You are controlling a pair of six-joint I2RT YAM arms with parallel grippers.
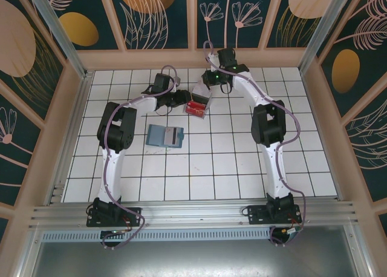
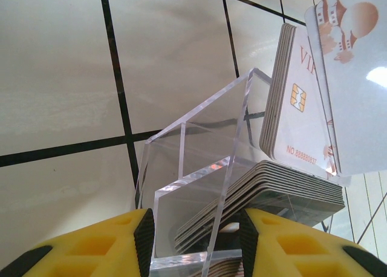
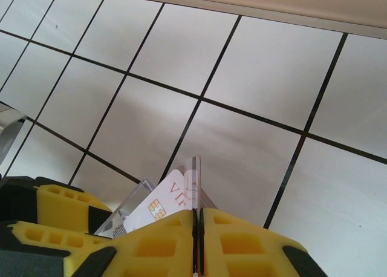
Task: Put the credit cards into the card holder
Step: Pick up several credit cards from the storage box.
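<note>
Right wrist: credit card [image 3: 195, 173] between fingers [image 3: 245, 244]

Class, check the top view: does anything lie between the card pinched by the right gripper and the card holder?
The clear tray and the left gripper do. From the card in the right gripper, above the tray, the way runs past them, then over bare tiles, to the card holder.

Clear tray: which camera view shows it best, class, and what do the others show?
Left wrist: the clear tray, with walls, divider and stacked cards, is close up. Top external shows the tray small and distant; right wrist shows a corner beside the right tool.
</note>
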